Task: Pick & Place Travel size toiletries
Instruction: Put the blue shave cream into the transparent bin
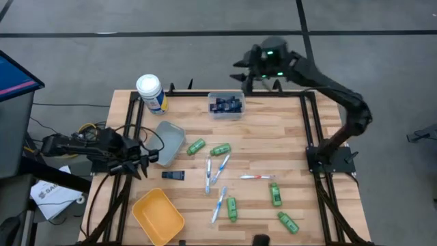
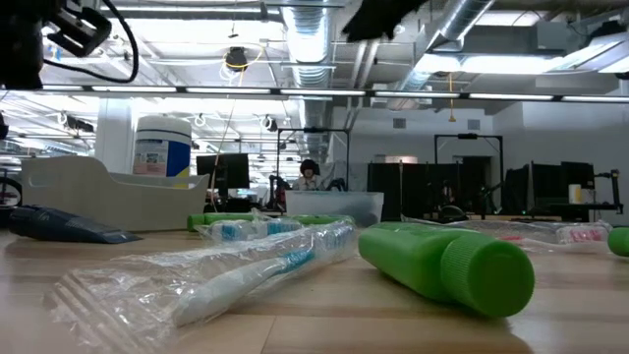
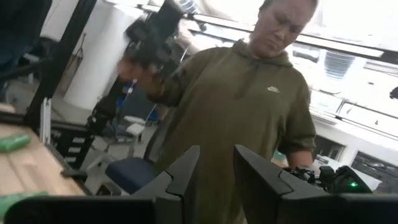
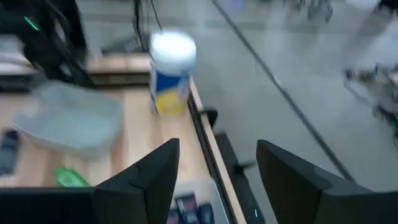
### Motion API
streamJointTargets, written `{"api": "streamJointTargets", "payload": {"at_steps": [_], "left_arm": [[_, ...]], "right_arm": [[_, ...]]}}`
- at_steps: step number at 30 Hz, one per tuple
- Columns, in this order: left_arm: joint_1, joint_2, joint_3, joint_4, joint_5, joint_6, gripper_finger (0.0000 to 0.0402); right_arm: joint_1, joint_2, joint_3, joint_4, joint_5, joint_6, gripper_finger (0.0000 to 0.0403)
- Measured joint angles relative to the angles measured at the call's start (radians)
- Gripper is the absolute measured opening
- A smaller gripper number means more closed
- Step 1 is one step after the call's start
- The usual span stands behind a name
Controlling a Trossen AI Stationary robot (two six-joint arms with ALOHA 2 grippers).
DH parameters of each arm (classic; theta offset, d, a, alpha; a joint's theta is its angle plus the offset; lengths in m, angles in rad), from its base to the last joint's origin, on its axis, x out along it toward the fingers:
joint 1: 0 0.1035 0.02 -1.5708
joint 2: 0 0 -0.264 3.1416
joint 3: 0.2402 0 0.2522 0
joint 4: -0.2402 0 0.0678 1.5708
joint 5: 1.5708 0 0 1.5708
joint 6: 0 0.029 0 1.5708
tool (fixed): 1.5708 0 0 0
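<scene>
The travel size toiletries lie loose on the wooden table: green bottles (image 1: 196, 145) (image 1: 275, 193) (image 2: 442, 262), wrapped white-blue toothbrushes (image 1: 220, 167) (image 2: 246, 271), a red-and-white toothbrush (image 1: 257, 177) and a navy tube (image 1: 174, 175). More navy tubes lie in the clear bin (image 1: 225, 105) at the far edge. My right gripper (image 1: 244, 74) (image 4: 217, 163) hangs high above that bin, open, with nothing between its fingers. My left gripper (image 1: 141, 166) (image 3: 216, 163) rests at the table's left edge beside the grey bin (image 1: 169, 142), narrowly open and holding nothing.
A white canister (image 1: 150, 92) (image 4: 170, 71) stands at the far left corner. A yellow bin (image 1: 158, 215) sits near the front left. Black frame rails (image 1: 311, 130) run along the table's sides. A person in an olive hoodie (image 3: 249, 106) stands beyond the table.
</scene>
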Motion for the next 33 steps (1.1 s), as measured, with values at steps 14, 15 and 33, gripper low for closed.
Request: {"api": "streamJointTargets", "payload": {"at_steps": [14,15,33], "left_arm": [[0.0,0.136,0.0,0.025,-0.59,-0.027,0.0092],[0.0,0.141,0.0,0.03,-0.681,-0.063,0.0092],[0.001,0.183,0.142,0.174,-0.975,-0.059,0.0092]], "right_arm": [[0.0,-0.395,0.0,-0.05,-0.287,0.118,0.0187],[0.0,-0.424,0.0,-0.065,-0.285,0.119,0.0184],[0.0,-0.97,-0.317,0.025,-0.219,0.24,0.0105]]}}
